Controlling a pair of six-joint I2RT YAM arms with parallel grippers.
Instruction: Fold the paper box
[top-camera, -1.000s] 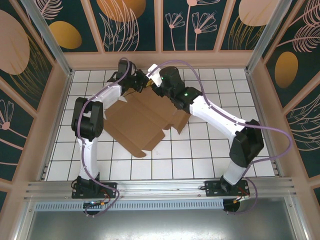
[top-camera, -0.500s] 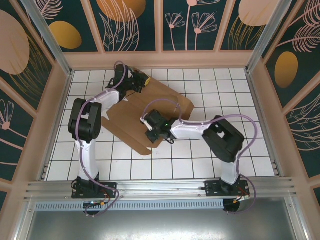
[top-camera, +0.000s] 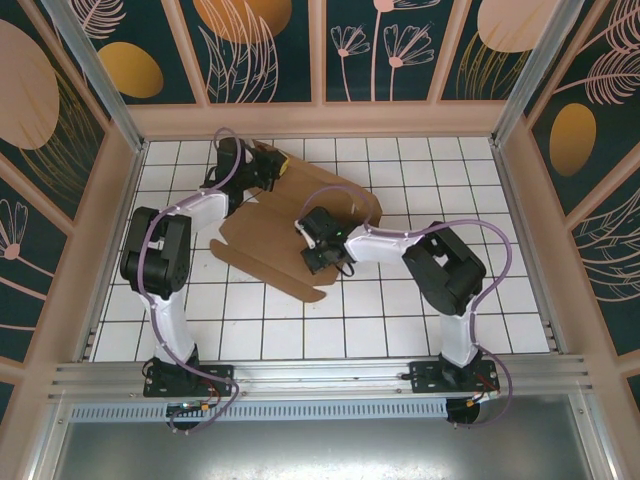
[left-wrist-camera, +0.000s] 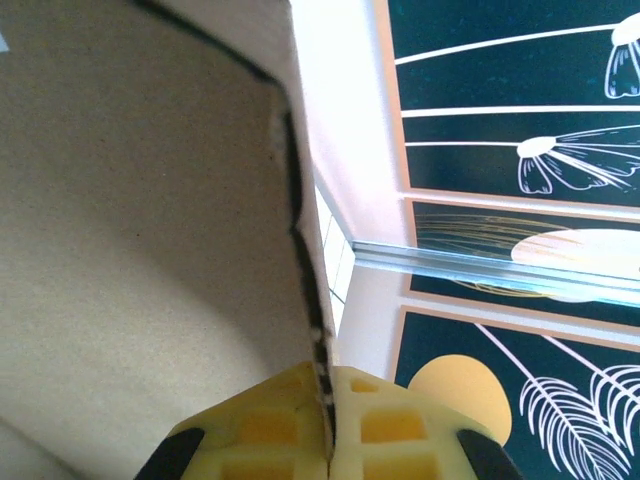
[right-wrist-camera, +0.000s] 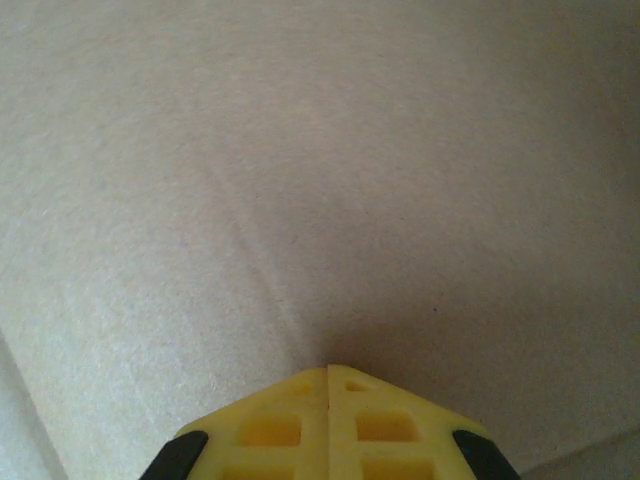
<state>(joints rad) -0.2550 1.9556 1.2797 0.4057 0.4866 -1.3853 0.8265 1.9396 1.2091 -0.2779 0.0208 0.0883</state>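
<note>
The paper box (top-camera: 258, 236) is a brown cardboard sheet lying partly folded on the white tiles left of centre, its far edge raised. My left gripper (top-camera: 272, 165) is shut on that far edge. In the left wrist view the yellow fingertips (left-wrist-camera: 290, 400) pinch the thin cardboard edge (left-wrist-camera: 300, 220), with the sheet's face to the left. My right gripper (top-camera: 314, 258) is shut, its tip pressed down on the middle of the sheet. In the right wrist view its closed gripper (right-wrist-camera: 328, 370) touches the plain cardboard surface (right-wrist-camera: 300, 150), with nothing between the fingers.
Wooden walls (top-camera: 320, 118) and aluminium posts (top-camera: 100, 75) enclose the tiled floor (top-camera: 480, 200). Bare tiles lie to the right of the sheet and in front of it. Both arm bases stand on the near rail (top-camera: 320, 378).
The right gripper left the sheet's far edge, swung toward me onto the middle of the cardboard and shut. The sheet still has its far edge raised. The left gripper kept its hold and shifted slightly left.
</note>
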